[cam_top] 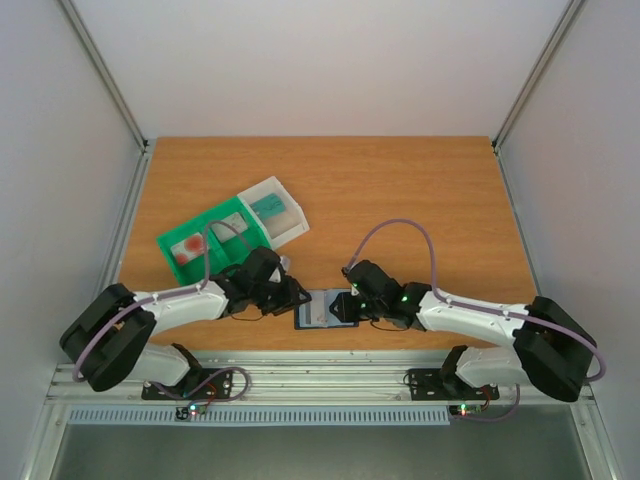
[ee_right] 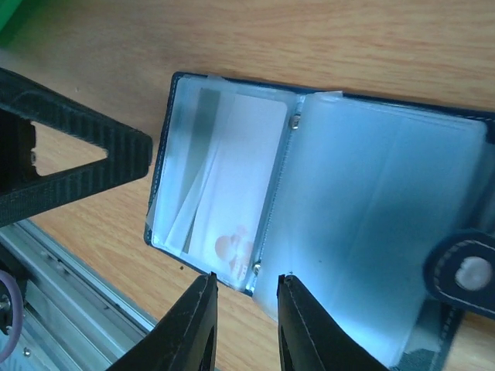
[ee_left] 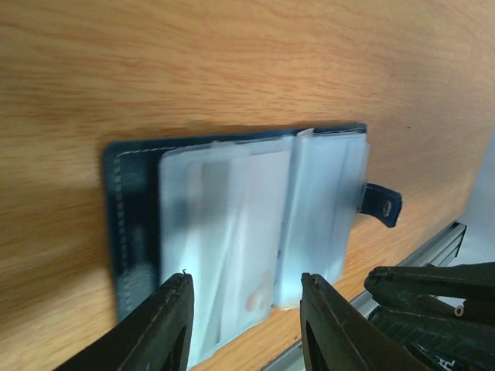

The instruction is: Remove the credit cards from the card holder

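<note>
Card holder (cam_top: 322,312) lies open and flat on the wooden table (cam_top: 420,190), in the lower middle of the top view, near the metal rail (cam_top: 330,372) along the bottom edge of the table. We see an orange-brown surface with fine grain, closed by plain white walls (cam_top: 300,60) on three sides. At the centre left stands a green-and-white tray (cam_top: 228,215), well apart from the holder, with a teal card (cam_top: 270,207) in its white compartment.

The long axis of the holder goes from left to right in the top view, almost parallel to the rail. In the left wrist view its tab clasp (ee_left: 380,205) sticks out from the right short edge, toward the right gripper (ee_right: 247,282). Clear sleeves (ee_left: 329,193) are spread over the dark cover, and a pale card (ee_right: 240,178) with a reddish mark sits in the left half.

The left gripper (ee_left: 247,278) has its jaws moderately apart at the lower edge of that half; we see nothing pinched. The right gripper shows only a narrow gap, its tips at the lower end of the middle fold, with wood showing between them.
</note>
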`<state>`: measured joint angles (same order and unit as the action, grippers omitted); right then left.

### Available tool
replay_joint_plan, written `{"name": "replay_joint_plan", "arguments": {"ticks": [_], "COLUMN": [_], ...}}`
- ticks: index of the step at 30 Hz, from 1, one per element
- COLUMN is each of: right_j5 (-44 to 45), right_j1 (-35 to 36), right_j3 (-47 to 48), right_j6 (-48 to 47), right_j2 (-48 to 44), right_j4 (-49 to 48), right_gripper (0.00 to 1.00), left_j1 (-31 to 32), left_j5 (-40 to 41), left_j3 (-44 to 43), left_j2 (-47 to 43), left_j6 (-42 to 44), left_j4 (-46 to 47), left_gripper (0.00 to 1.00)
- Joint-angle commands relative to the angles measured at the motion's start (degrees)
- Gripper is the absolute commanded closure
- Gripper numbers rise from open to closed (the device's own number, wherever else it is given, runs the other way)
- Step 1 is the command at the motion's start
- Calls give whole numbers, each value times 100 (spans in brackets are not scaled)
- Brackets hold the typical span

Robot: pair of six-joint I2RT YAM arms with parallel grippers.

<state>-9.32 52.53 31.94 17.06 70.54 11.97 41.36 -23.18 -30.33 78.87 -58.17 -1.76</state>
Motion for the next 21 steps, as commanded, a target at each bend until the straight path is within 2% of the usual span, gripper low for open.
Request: {"name": "replay_joint_plan", "arguments": {"ticks": [1, 8, 21], "right_j5": [-250, -359, -110], "right_j1": [81, 90, 90], "right_j3": [259, 415, 537], "right_j6": [135, 191, 32], "right_j2": [434, 1062, 1648], "right_j4": [-470, -783, -691], "right_gripper": [78, 81, 86], "left_j1": [-103, -128, -130], "left_j5": [-114, -102, -328], "left_j3": [239, 573, 624], "left_j2": [-279, -568, -306], "left_j6": [123, -61, -202], "left_j4": [-78, 218, 700], "left_gripper": [60, 60, 62]}}
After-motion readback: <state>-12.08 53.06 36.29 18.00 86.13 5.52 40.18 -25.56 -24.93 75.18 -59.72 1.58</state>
